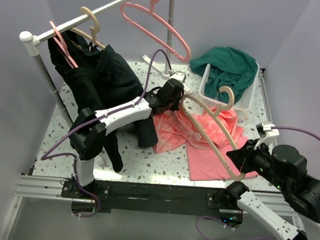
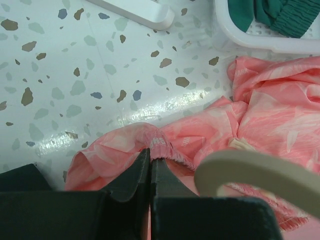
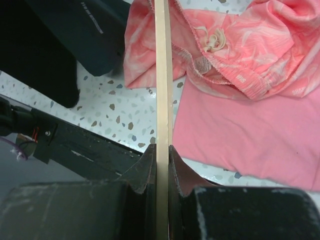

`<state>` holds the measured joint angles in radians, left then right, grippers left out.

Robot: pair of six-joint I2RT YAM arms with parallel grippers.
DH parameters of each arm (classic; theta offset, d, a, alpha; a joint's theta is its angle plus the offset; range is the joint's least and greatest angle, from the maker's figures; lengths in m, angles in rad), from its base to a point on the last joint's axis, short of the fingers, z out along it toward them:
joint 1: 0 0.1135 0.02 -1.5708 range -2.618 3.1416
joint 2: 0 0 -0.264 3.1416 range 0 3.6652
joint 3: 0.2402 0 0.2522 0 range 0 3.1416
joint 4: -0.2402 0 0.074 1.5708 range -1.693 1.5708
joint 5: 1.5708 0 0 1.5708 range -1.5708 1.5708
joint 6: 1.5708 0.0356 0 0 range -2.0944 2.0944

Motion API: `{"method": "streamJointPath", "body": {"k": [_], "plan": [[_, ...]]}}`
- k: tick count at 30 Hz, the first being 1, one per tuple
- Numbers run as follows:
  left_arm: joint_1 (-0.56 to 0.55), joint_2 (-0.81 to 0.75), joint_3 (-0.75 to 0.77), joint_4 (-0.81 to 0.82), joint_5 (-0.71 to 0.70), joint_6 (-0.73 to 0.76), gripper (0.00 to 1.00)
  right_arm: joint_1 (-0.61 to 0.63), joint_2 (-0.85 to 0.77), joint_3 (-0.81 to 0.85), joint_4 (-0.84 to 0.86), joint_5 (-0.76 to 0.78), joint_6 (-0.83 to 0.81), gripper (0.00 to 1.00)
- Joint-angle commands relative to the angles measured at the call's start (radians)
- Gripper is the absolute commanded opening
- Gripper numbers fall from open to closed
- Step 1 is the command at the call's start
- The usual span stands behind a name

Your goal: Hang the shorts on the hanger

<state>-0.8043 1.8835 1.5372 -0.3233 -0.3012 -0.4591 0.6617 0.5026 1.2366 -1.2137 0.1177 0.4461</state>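
The salmon-pink shorts (image 1: 203,126) lie crumpled on the speckled table, their drawstring waistband facing up (image 3: 235,45). My left gripper (image 1: 175,103) is at their upper-left edge, shut on the gathered waistband (image 2: 150,149). The pale beige hanger (image 1: 206,129) slants over the shorts, its hook (image 1: 227,94) toward the basket. One curved end of the hanger (image 2: 250,172) shows just right of the left jaws. My right gripper (image 1: 237,158) is shut on the hanger's thin bar (image 3: 162,147) at its near end.
A plain pink cloth (image 1: 217,162) lies under the shorts' near side. A white basket (image 1: 252,91) holding a teal garment (image 1: 227,67) stands at the back right. Dark clothes (image 1: 100,74), pink hangers (image 1: 156,23) and a tan hanger (image 1: 92,22) hang on the rail (image 1: 90,16).
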Motion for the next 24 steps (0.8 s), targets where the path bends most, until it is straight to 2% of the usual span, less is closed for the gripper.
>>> {"method": "streamJointPath", "body": {"k": [1, 7, 9, 12, 18, 24], "plan": [[0.016, 0.014, 0.078, 0.001, 0.017, 0.028, 0.00, 0.003, 0.019, 0.032, -0.010, -0.078, -0.030, 0.00], [0.019, 0.008, 0.087, -0.013, 0.031, 0.036, 0.00, 0.003, 0.034, -0.028, 0.003, -0.053, -0.032, 0.00], [0.019, -0.007, 0.071, -0.014, 0.031, 0.040, 0.00, 0.001, 0.034, -0.026, 0.002, 0.002, -0.027, 0.00], [0.019, -0.038, 0.022, 0.001, 0.048, 0.059, 0.00, 0.003, 0.025, -0.038, 0.034, 0.004, -0.041, 0.00], [0.008, -0.118, -0.094, 0.107, 0.106, 0.140, 0.00, 0.003, 0.068, -0.143, 0.157, -0.213, -0.081, 0.00], [-0.012, -0.201, -0.175, 0.185, 0.163, 0.224, 0.00, 0.003, 0.042, -0.192, 0.224, -0.204, -0.101, 0.00]]}}
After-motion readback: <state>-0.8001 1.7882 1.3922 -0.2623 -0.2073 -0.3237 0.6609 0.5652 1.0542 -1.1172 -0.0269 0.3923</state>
